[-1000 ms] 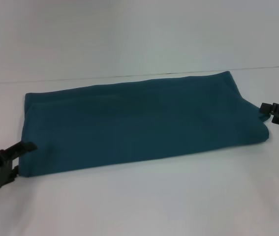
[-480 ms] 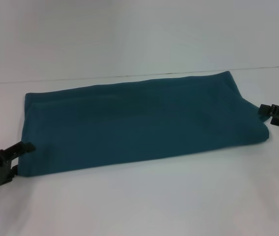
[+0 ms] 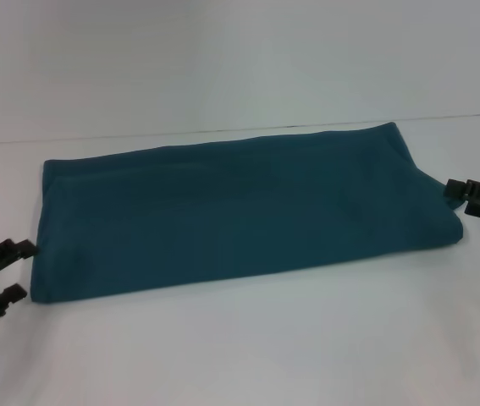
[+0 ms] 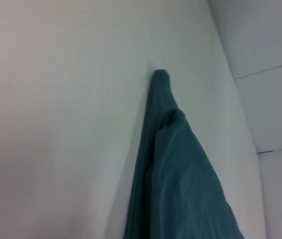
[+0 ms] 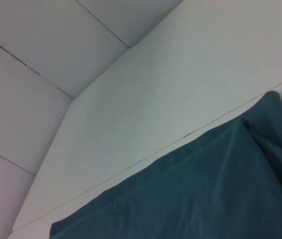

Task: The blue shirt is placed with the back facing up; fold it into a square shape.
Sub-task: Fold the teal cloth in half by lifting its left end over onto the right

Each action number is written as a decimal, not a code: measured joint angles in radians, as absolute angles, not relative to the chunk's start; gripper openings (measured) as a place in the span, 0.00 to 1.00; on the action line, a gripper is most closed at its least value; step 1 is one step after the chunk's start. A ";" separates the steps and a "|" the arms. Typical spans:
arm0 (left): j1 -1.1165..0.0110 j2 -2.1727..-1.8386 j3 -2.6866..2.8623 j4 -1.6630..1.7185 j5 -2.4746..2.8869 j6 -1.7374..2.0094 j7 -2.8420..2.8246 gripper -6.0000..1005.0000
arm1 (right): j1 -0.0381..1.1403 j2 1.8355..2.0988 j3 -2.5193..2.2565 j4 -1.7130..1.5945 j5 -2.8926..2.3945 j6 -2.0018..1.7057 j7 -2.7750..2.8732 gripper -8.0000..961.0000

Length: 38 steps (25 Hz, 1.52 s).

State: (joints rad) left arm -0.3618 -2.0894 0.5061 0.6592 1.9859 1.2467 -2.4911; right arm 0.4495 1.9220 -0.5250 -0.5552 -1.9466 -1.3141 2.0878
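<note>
The blue shirt [image 3: 240, 211] lies on the white table [image 3: 307, 347], folded into a long band running left to right. My left gripper [image 3: 15, 271] is open and empty at the lower left, just off the shirt's left end and not touching it. My right gripper [image 3: 460, 193] sits at the shirt's right end, right against the cloth edge. The left wrist view shows the shirt's [image 4: 180, 179] layered end tapering away. The right wrist view shows the shirt's [image 5: 190, 194] flat top with a folded corner.
A seam in the white table runs just behind the shirt, with more table beyond it. Bare table surface lies in front of the shirt and around both of its ends.
My left gripper has drawn back to the left, away from the shirt's left end. The shirt and my right gripper have not moved.
</note>
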 joint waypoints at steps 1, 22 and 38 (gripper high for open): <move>-0.354 -2.088 0.509 0.665 1.988 1.266 -2.521 0.87 | 0.449 1.922 -0.527 -0.555 -1.947 -1.314 2.088 0.90; -0.380 -2.079 0.505 0.576 2.022 1.174 -2.639 0.87 | 0.448 1.925 -0.531 -0.555 -1.947 -1.307 2.088 0.90; -0.434 -2.076 0.512 0.537 2.023 1.146 -2.639 0.85 | 0.448 1.925 -0.529 -0.555 -1.947 -1.295 2.088 0.90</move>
